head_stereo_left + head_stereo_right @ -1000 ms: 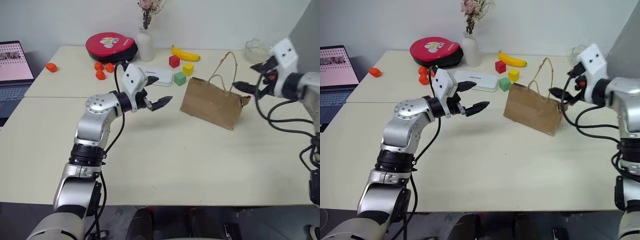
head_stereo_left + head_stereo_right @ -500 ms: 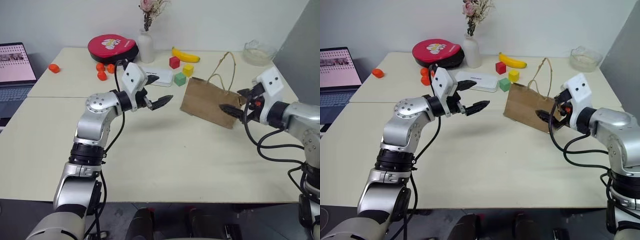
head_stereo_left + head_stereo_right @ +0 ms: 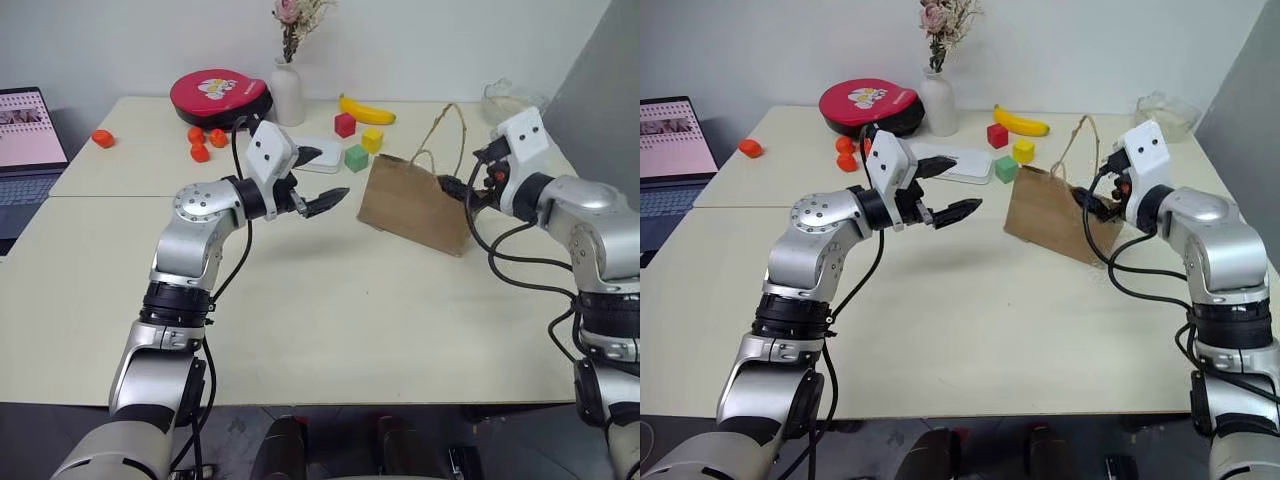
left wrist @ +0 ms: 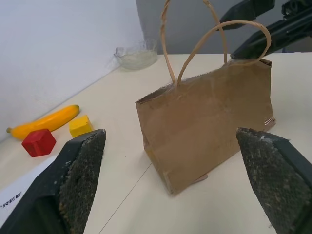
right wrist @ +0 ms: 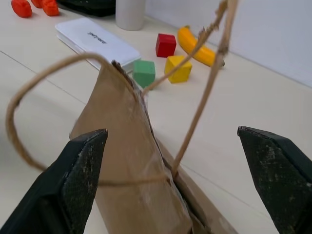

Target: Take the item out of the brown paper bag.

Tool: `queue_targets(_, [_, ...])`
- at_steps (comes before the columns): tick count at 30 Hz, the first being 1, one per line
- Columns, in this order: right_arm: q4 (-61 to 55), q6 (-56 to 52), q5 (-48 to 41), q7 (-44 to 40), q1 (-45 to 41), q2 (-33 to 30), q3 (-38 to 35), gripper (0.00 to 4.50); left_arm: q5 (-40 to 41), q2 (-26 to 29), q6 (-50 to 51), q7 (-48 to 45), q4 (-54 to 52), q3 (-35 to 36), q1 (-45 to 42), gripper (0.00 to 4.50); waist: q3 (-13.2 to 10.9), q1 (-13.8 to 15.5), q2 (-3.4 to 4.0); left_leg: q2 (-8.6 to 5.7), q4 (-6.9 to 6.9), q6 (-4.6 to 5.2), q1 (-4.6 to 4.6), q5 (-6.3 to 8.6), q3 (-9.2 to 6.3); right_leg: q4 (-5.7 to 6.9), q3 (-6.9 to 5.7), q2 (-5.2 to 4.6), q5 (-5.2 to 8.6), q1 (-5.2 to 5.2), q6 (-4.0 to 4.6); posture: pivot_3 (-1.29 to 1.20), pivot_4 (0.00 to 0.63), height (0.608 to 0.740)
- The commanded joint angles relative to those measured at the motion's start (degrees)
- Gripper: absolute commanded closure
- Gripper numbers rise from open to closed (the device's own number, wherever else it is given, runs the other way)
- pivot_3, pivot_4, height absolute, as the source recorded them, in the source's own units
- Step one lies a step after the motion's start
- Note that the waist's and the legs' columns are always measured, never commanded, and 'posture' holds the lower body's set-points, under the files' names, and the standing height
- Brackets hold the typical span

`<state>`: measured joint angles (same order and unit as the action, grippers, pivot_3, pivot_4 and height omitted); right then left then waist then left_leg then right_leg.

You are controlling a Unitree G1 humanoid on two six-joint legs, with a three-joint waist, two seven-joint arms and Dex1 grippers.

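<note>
1. Both arms wear silver-grey metallic shells, rounded at the joints, with black ribbed rings between segments
2. The left arm's elbow housing has a round face with a ring of small dark screws
3. Behind the fingers of the left gripper (image 3: 318, 180) sits a white angular block marked with two small dark dots
4. The right gripper (image 3: 458, 186) has a matching white block, with red-orange parts just behind its fingers
5. Fingers (image 4: 80, 168) are black, wedge-shaped, with rough, grainy pads
6. Black cables loop loosely along each forearm
</note>
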<state>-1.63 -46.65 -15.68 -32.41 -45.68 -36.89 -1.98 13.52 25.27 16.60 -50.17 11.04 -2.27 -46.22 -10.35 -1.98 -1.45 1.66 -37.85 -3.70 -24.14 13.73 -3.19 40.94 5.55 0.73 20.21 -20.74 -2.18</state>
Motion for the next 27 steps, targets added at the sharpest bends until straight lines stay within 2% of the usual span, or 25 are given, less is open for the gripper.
queue_targets(1, [2.35,2.88,0.79,-1.18,-3.33,-0.24,0.01,0.00,0.48,-0.04,-1.26,0.14,-1.41,0.59,-1.41,0.02,0.00,0.03,0.00,0.00,0.00,0.00,0.00,0.00,0.00,0.00,0.00,-0.01,0.00,0.00,0.00,0.00,0.150,0.740])
queue_targets(7, [3.88,4.45,1.68,-3.50,-3.72,-2.96,-0.25,0.00,0.61,0.40,-0.81,0.36,-2.66,0.89,-0.38,0.02,-0.03,0.06,0.05,0.00,0.01,0.00,-0.01,0.00,-0.02,0.00,-0.03,-0.01,0.00,0.00,0.00,0.00,0.150,0.740])
queue_targets(10, [0.40,2.61,0.40,-5.87,-0.74,-7.83,-2.91,0.00,0.68,1.07,-0.35,0.56,-3.61,1.35,0.54,0.02,-0.04,0.13,0.07,0.02,0.00,0.00,-0.09,0.00,-0.04,-0.03,-0.03,-0.03,0.00,-0.04,0.00,0.00,0.150,0.740])
queue_targets(14, [-9.72,-6.90,-6.35,-8.71,3.88,-12.82,-8.32,0.00,0.87,1.60,-0.02,0.57,-4.21,1.58,1.30,0.02,-0.05,0.33,0.08,0.02,0.00,0.00,-0.33,0.00,-0.11,-0.05,-0.06,-0.06,0.00,-0.26,0.00,0.00,0.150,0.740])
queue_targets(20, [-20.47,-13.74,-10.96,-5.64,9.66,-10.02,-9.07,0.00,0.79,0.75,-0.47,0.59,-2.72,0.85,-0.20,0.02,-0.05,-0.01,0.08,0.00,-0.07,0.02,-0.42,-0.01,-0.10,0.06,-0.06,0.07,0.00,-0.37,0.00,0.00,0.150,0.740])
queue_targets(27, [-17.11,-10.13,-4.97,2.87,8.51,-5.10,-4.16,0.00,0.71,-0.15,-0.30,0.51,-2.64,0.37,-1.31,0.02,-0.05,0.07,0.09,-0.02,-0.09,0.09,-0.42,-0.06,-0.09,0.12,-0.04,0.04,-0.01,-0.40,-0.01,0.00,0.150,0.740])
